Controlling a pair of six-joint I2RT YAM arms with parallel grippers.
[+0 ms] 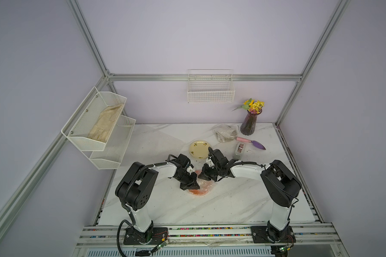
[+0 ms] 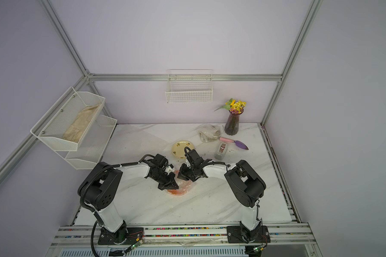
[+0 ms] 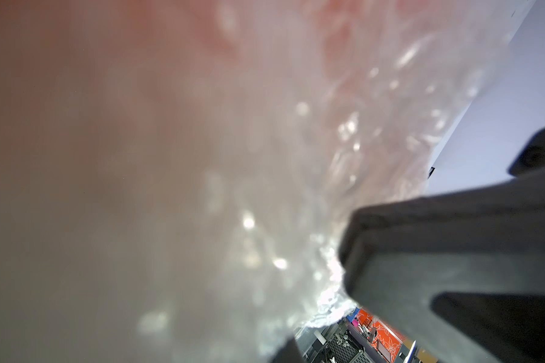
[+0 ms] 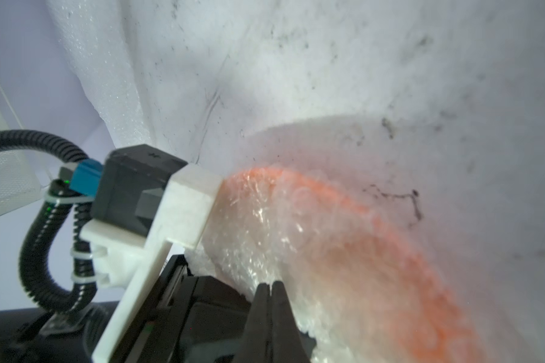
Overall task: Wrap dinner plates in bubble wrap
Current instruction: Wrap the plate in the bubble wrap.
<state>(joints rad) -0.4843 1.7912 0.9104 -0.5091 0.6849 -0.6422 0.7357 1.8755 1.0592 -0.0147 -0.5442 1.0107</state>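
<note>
Marble tabletop [image 1: 232,200], purple-walled cell: both arms meet at the orange plate [image 1: 195,191].
Plate sits mid-table under crinkled bubble wrap [image 1: 207,185]. The left gripper [image 1: 194,185] and right gripper [image 1: 204,177] are both down on the wrap, jaws closed. Right wrist view shows its fingertips [image 4: 280,301] pressed together against the wrap; can't tell if a fold is pinched. The yellow plate [image 1: 197,149] lies unwrapped just behind the grippers, tape dispenser [image 1: 239,151] near it.

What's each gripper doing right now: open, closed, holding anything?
Left gripper: closed, bubble wrap crowding it; a pinch cannot be told.
Right gripper: closed, tips against the bubble wrap over the orange plate; a pinch cannot be told.
</note>
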